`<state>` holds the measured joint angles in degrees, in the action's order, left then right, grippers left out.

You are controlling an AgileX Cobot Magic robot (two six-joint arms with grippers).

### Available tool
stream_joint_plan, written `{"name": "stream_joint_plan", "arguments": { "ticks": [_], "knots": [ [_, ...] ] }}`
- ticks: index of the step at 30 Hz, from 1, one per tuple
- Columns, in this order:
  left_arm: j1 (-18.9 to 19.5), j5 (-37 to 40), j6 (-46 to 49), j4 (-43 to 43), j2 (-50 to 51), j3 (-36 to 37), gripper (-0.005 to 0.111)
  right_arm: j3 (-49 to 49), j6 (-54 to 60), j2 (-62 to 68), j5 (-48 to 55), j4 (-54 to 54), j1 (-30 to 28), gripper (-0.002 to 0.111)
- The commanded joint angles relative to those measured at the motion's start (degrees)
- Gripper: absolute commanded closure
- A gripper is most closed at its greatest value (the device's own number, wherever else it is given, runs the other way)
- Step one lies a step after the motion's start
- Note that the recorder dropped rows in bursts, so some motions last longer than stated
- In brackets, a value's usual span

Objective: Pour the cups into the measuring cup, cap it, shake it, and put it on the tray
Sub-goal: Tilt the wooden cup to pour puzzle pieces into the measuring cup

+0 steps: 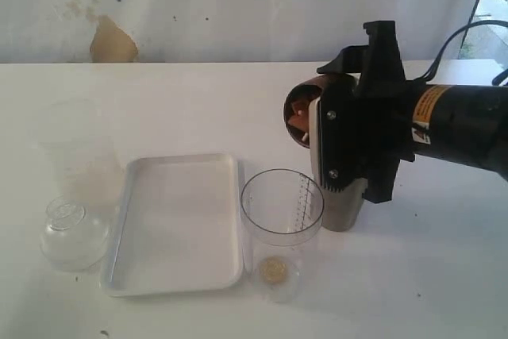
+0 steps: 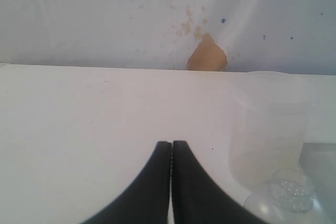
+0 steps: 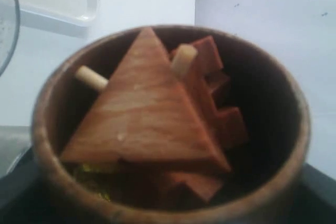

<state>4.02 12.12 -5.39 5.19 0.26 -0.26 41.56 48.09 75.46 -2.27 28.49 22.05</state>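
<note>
Right hand [image 1: 343, 136] grips the rounded brown wooden cup [image 1: 304, 110], tipped sideways. The clear plastic measuring cup [image 1: 282, 210] stands below that hand. Left hand [image 2: 171, 179] closed, apparently empty.

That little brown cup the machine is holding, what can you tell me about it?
The wooden cup is small, rounded and brown, with a thick rim. The right gripper clamps it in the air, tipped steeply so its mouth faces sideways, above and just behind the measuring cup. Inside lie reddish wooden pieces, the top one triangular, two pale pegs and something yellowish underneath.
</note>
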Motion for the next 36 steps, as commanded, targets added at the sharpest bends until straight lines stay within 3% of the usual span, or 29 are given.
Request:
{"name": "stream_joint_plan", "arguments": {
  "ticks": [1,7,36],
  "knots": [
    [-0.17,-0.52,-0.16,-0.03,-0.26,0.26,0.106,0.48,6.42,-0.13,-1.76,0.04,0.15,0.108],
    [-0.17,-0.52,-0.16,-0.03,-0.26,0.26,0.106,0.48,13.91,-0.13,-1.72,0.04,0.15,0.108],
    [-0.17,-0.52,-0.16,-0.03,-0.26,0.26,0.106,0.48,30.03,-0.13,-8.02,0.04,0.15,0.108]
  ]
}}
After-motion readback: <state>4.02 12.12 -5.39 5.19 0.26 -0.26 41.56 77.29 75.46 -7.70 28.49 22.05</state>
